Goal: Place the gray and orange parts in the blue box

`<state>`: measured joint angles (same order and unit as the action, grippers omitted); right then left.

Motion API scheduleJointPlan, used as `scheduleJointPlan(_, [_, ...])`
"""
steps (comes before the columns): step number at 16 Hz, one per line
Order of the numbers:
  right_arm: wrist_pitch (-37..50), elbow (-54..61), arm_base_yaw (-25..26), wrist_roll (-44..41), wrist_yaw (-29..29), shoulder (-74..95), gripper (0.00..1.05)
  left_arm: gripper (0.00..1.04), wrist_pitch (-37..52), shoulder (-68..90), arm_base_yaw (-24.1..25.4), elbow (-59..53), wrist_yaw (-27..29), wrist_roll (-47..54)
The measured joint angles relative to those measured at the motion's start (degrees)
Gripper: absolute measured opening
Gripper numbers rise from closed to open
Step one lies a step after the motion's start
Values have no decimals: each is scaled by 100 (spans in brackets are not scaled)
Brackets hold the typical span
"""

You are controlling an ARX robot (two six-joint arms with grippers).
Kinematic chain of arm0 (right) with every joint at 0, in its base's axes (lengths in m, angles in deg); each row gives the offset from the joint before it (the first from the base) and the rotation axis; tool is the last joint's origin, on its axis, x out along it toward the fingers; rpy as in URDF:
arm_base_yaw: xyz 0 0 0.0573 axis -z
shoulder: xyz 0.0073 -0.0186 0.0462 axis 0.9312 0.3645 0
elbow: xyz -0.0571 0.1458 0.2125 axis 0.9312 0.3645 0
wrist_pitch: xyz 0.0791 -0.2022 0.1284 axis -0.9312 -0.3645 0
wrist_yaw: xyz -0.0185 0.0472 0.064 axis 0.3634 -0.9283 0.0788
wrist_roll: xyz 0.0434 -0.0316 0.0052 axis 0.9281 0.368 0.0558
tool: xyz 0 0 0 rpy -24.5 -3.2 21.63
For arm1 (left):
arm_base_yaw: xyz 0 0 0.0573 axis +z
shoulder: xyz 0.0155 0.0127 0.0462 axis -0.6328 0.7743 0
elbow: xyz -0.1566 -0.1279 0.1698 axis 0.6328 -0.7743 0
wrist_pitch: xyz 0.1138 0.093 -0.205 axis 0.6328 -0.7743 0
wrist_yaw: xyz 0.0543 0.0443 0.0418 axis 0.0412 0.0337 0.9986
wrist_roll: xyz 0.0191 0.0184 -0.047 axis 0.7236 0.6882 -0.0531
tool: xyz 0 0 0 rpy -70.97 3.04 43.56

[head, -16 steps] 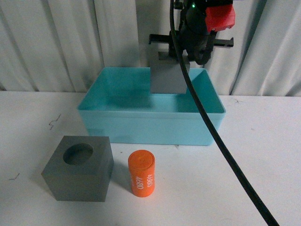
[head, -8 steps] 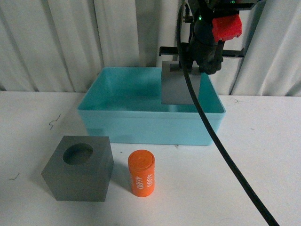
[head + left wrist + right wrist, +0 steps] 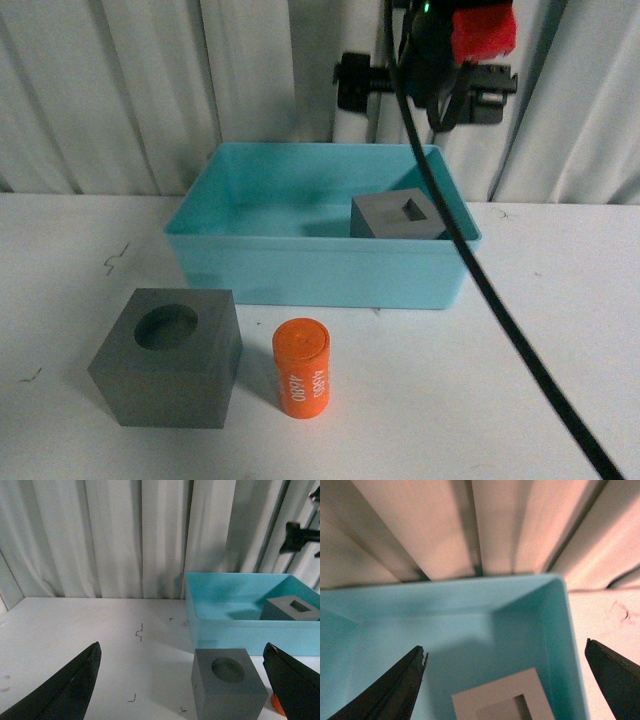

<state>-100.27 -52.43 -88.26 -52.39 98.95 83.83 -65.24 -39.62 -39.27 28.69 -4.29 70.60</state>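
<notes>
The gray cube with a square recess [image 3: 398, 215] rests inside the blue box [image 3: 310, 272], at its right end. My right gripper [image 3: 425, 85] hangs open well above it, holding nothing. In the right wrist view that cube [image 3: 470, 702] lies below the open right gripper [image 3: 505, 647]. The gray cube with a round recess [image 3: 170, 355] and the orange cylinder [image 3: 301, 368] with white numerals stand on the table in front of the box. My left gripper [image 3: 181, 650] is open and empty, with the round-recess cube [image 3: 227, 682] a little ahead of it toward one finger.
White curtains [image 3: 120, 90] hang close behind the box. The right arm's black cable [image 3: 500, 310] slants down across the right side of the table. Small dark marks [image 3: 115, 258] dot the white tabletop.
The right gripper has opened and risen. The square-recess cube left its fingers and now sits on the box floor. The other cube and the cylinder have not moved.
</notes>
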Motion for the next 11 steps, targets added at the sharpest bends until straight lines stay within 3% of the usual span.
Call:
scheduleJointPlan(4, [1460, 1869, 431, -645, -118, -2393, 98, 98, 0, 0, 0, 0, 0, 0])
scheduleJointPlan(7, [2660, 4951, 1045, -962, -107, -4905, 98, 98, 0, 0, 0, 0, -2, 0])
scheduleJointPlan(8, [2514, 5901, 1086, -815, -162, -5742, 98, 98, 0, 0, 0, 0, -2, -2])
scheduleJointPlan(10, [1499, 7912, 1060, -195, 396, -7882, 98, 98, 0, 0, 0, 0, 2, 0])
scheduleJointPlan(11, [1491, 8161, 1069, -50, 459, -8137, 98, 98, 0, 0, 0, 0, 0, 0])
